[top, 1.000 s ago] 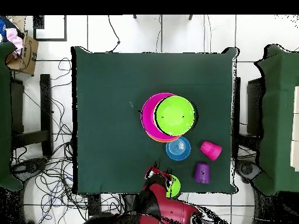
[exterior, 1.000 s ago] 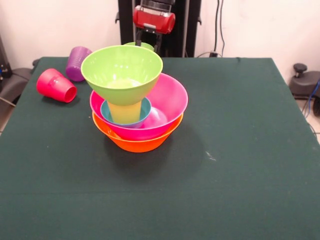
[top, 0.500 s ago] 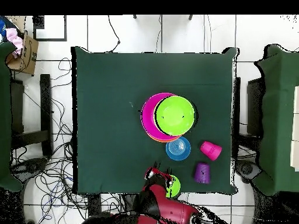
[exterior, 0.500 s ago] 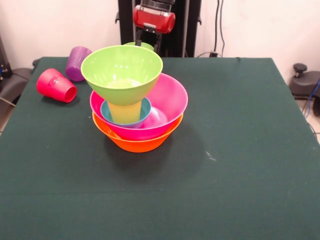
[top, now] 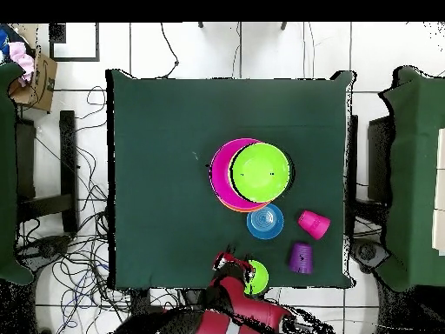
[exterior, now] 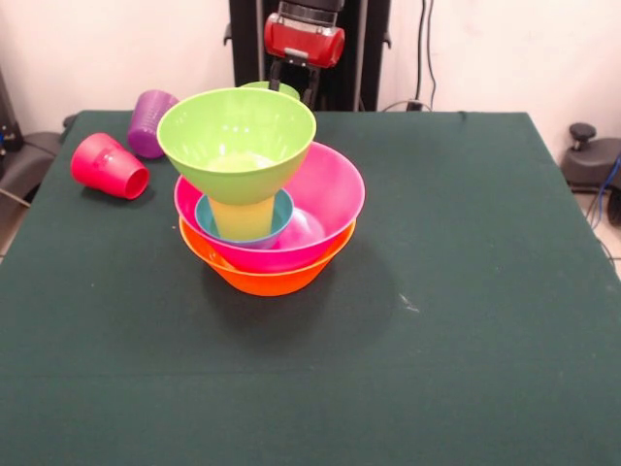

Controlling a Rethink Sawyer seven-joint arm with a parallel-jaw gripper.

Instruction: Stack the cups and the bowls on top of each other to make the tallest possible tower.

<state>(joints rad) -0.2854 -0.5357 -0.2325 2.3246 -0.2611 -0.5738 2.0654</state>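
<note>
Glossy plastic tower point(exterior: 260, 194) near table point(exterior: 466, 291) centre, axis upright: large orange bowl point(exterior: 264, 277) at base, pink bowl point(exterior: 325, 209) nested inside, small blue bowl point(exterior: 277, 216), yellow tumbler point(exterior: 241, 216), medium green bowl point(exterior: 237, 131) on top, mouth up. Red tumbler point(exterior: 108, 166) on side at 10 o'clock. Gripper point(exterior: 291, 83) beside small green bowl point(top: 256, 278); finger state: cannot tell.
</note>
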